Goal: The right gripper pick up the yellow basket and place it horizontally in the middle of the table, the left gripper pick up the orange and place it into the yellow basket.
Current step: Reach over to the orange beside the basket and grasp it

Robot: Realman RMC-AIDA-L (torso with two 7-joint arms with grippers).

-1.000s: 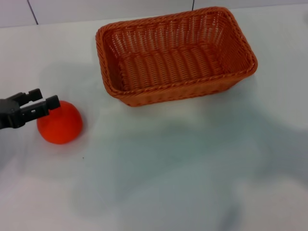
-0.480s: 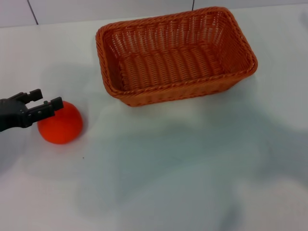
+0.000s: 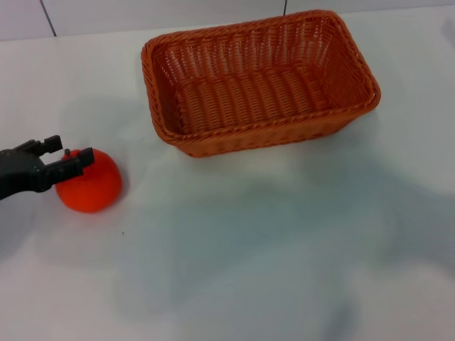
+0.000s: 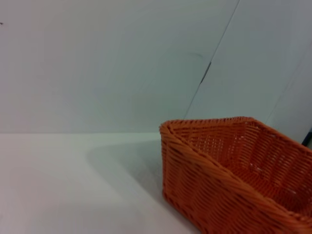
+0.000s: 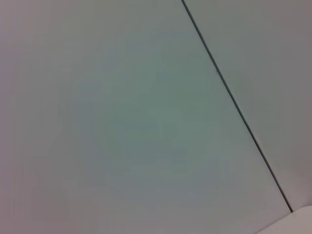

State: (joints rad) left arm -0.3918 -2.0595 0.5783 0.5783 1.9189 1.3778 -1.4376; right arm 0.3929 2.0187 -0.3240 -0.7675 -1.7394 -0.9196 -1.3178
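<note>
The yellow basket (image 3: 259, 82), orange-brown wicker, lies lengthwise across the far middle of the table and holds nothing; a corner of the yellow basket (image 4: 234, 170) also shows in the left wrist view. At the left of the head view the orange (image 3: 91, 183) rests on the table. My left gripper (image 3: 67, 155) comes in from the left edge, open, with one finger behind the orange's stem and the other in front of it, straddling the fruit's top. My right gripper is out of view.
The white table (image 3: 249, 249) stretches wide in front of the basket. A white wall with a dark seam (image 5: 229, 92) fills the right wrist view.
My left gripper has drifted slightly down and toward the orange, its fingers now straddling the stem. The orange and the basket have not moved.
</note>
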